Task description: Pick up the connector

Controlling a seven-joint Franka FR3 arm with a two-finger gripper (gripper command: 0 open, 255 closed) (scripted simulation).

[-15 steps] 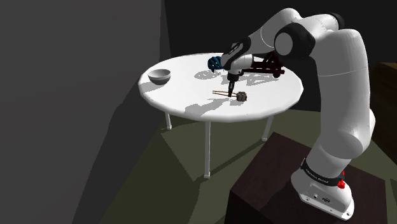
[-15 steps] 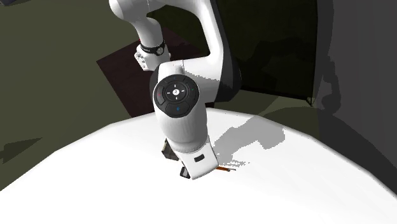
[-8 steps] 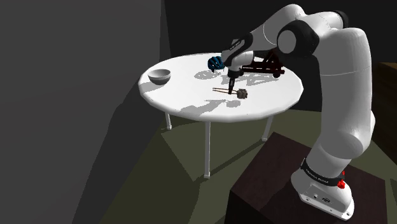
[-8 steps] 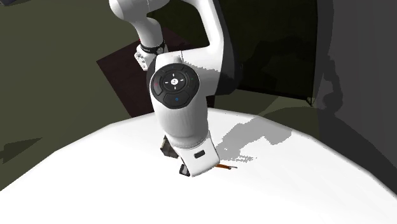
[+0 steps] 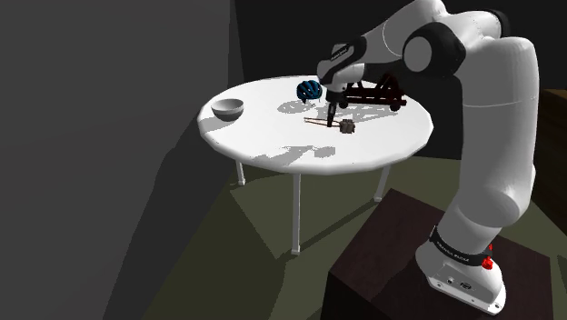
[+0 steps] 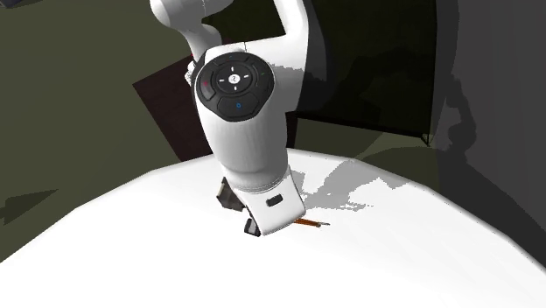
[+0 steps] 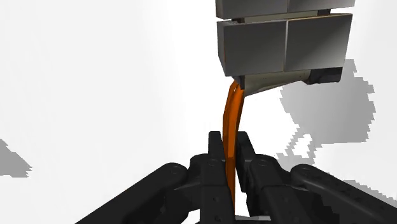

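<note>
Tightly, the hand [image 7: 229, 145] clasps the connector [image 7: 283, 48] by its orange cable [image 7: 231, 108].

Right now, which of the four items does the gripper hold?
The connector: grey block on an orange strip, clasped by the gripper. The bowl, blue object and dark red frame sit apart on the table.

Connector [image 7: 283, 44]: grey blocky head, seamed into panels. Thin orange lead [image 7: 232, 114] curves from head, clasped in gripper [image 7: 229, 145]. Head beyond fingertips, over white table [image 7: 95, 76].
</note>
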